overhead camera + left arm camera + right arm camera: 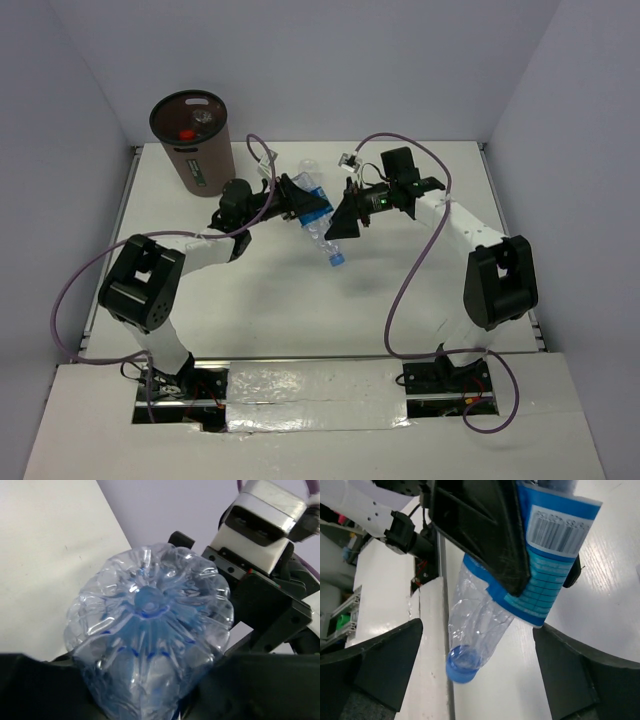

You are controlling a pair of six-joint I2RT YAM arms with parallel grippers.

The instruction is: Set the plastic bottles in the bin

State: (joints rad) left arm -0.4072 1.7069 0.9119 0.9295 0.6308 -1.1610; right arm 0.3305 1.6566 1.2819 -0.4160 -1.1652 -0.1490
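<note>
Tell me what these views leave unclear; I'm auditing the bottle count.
Top view: inside the bin; a red cap shows, the rest too small to count.
Right wrist view: the bottle label's print, blurred, partly behind the left fingers.
Left wrist view: the bottle's base fills it, hiding the grip.

White tabletop (300, 310), boxed in on three sides by plain pale-lavender walls (350, 60). Crinkled silvery tape (300, 385) along the near edge, over white board (100, 420). Lit softly and evenly.
</note>
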